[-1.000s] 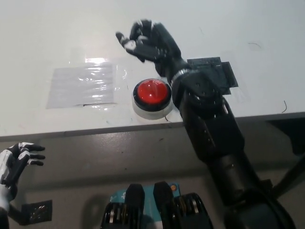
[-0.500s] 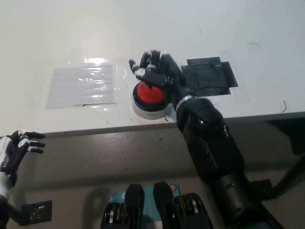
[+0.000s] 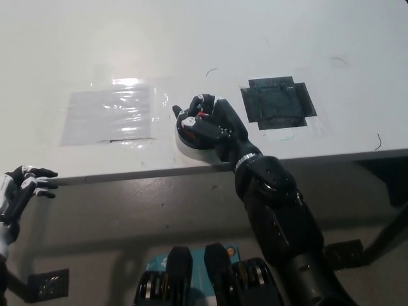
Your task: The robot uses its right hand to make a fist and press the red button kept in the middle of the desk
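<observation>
My black right hand (image 3: 209, 123) is curled into a fist and lies on top of the red button (image 3: 203, 115), covering nearly all of it. Only a sliver of red and part of the button's white base (image 3: 186, 144) show around the fist. The button stands near the front edge of the white desk (image 3: 191, 44), about the middle. My white left hand (image 3: 19, 191) rests at the lower left, below the desk edge, fingers apart and holding nothing.
A clear plastic sheet (image 3: 109, 115) is taped flat on the desk left of the button. A black tape patch (image 3: 278, 103) lies to the right of it. The desk's front edge (image 3: 127, 173) runs across the picture below the button.
My right hand has drawn back toward me and come down from beyond the button onto it, closing into a fist. The button is now nearly hidden. The left hand has barely shifted.
</observation>
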